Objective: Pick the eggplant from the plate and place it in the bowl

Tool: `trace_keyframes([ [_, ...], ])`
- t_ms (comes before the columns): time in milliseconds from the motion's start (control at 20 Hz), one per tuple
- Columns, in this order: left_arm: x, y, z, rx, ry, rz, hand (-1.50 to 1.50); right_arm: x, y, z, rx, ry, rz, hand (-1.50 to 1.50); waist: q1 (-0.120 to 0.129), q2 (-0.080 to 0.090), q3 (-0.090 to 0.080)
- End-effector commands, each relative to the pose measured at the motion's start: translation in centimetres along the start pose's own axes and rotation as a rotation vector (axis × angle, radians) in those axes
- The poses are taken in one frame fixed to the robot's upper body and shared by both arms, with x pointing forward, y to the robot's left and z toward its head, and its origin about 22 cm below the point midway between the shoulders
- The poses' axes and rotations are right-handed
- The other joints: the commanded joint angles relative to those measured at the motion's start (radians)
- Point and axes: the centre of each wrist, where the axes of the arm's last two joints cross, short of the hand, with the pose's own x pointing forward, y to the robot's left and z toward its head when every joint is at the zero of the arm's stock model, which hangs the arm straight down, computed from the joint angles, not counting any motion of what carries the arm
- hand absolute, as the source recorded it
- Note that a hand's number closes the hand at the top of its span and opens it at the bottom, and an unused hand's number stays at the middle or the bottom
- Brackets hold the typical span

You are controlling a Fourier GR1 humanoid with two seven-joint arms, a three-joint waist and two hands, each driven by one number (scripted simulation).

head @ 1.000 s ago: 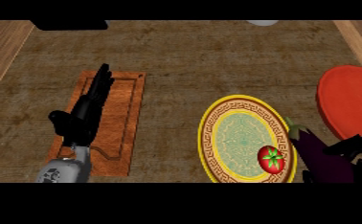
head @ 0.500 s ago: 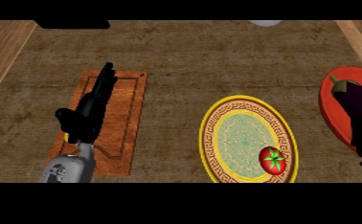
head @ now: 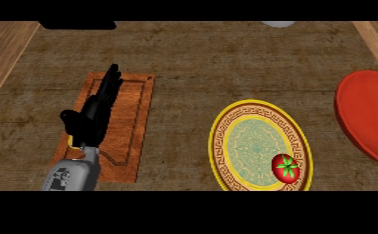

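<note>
A yellow-rimmed patterned plate (head: 221, 128) lies right of centre on the counter. On its lower right part sits a red tomato (head: 285, 167) with a green stalk. The red bowl (head: 358, 113) is cut off by the right edge, and the part that shows is plain red. No eggplant shows anywhere in the head view. My left hand (head: 92, 115) rests open at the left, its fingers straight and pointing away over a wooden board. My right hand is out of the picture.
The wooden board (head: 136, 123) lies flat under my left hand. A black object (head: 77, 24) sits at the far left edge and a pale one (head: 277, 23) at the far edge. Bare counter stretches between board and plate.
My right hand, with something dark purple, went from the plate's lower right to over the bowl and then left the view. The bowl now shows only red. The left hand stayed put.
</note>
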Motion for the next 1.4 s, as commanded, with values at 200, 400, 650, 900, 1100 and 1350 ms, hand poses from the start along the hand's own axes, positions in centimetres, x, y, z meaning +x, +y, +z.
trace_keyframes([
  [200, 1.2, -1.5, 0.7, 0.000, -0.002, 0.001, 0.00, -7.7, 2.2, -3.4, -0.020, 0.065, 0.128, 1.50, 0.003, -0.001, 0.001],
  [400, 1.5, -0.7, 1.3, -0.009, 0.007, -0.018, 0.00, -11.9, 1.6, -4.1, -0.019, 0.112, 0.164, 1.50, 0.001, -0.002, 0.001],
  [650, 1.4, 0.9, -0.5, -0.011, -0.004, -0.004, 0.00, -15.2, 3.5, -5.6, -0.003, 0.155, 0.175, 1.50, 0.000, -0.001, 0.000],
  [900, 0.8, 0.8, -0.6, -0.005, 0.000, 0.010, 0.00, -18.4, 6.1, -5.5, 0.093, 0.246, 0.010, 1.50, 0.004, 0.001, 0.001],
  [1100, 1.4, 0.3, 0.0, -0.016, 0.000, -0.002, 0.00, -22.7, 7.4, -3.7, 0.244, 0.239, -0.046, -1.50, 0.008, 0.003, 0.002],
  [1350, -0.3, -2.1, 2.3, -0.036, -0.010, 0.018, 0.00, -24.1, 7.4, -3.9, 0.194, 0.140, -0.194, -1.50, 0.006, 0.000, 0.002],
])
